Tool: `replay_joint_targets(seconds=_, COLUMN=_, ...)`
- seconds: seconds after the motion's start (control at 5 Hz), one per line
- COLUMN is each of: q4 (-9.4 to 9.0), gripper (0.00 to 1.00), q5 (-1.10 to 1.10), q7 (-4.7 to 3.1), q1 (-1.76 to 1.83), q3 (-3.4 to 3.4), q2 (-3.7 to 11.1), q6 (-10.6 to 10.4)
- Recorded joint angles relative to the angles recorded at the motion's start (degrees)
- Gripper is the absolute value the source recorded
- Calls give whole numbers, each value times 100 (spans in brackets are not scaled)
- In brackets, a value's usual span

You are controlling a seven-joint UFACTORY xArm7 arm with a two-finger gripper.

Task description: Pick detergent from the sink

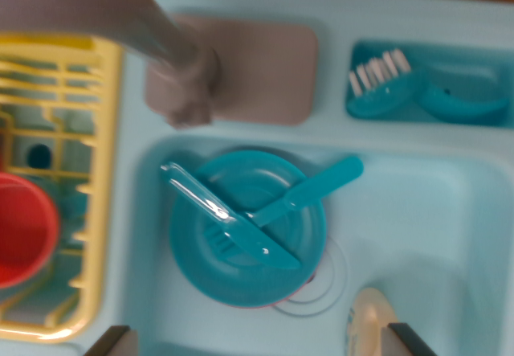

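Wrist view: the detergent (365,317) lies in the sink (418,219), just right of the plate (241,243). The claw (257,348) hangs spread, one finger (405,340) beside the detergent.

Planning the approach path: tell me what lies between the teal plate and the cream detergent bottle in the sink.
In the wrist view, only bare sink floor with its ringed drain separates the teal plate from the detergent bottle. The knife and fork rest on the plate, not between.

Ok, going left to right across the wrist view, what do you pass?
Red cup → yellow dish rack → grey faucet → teal plate with cutlery → cream detergent bottle → teal brush.
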Motion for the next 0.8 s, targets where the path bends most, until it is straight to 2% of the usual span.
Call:
replay_joint_targets(seconds=0.2, q4=0, gripper=0, q5=0, q7=0, q1=0, q3=0, q2=0, q6=0)
replay_joint_targets(seconds=0.4, q4=-260, gripper=0, q5=45, q7=-203, q1=-63, q3=-69, q2=60, q6=-270)
replay_joint_targets(seconds=0.6, q4=-260, gripper=0, q5=45, q7=-203, q1=-63, q3=-69, q2=60, q6=-270)
replay_joint_targets(seconds=0.8, q4=-511, gripper=0, q5=88, q7=-399, q1=-124, q3=-135, q2=118, q6=-531)
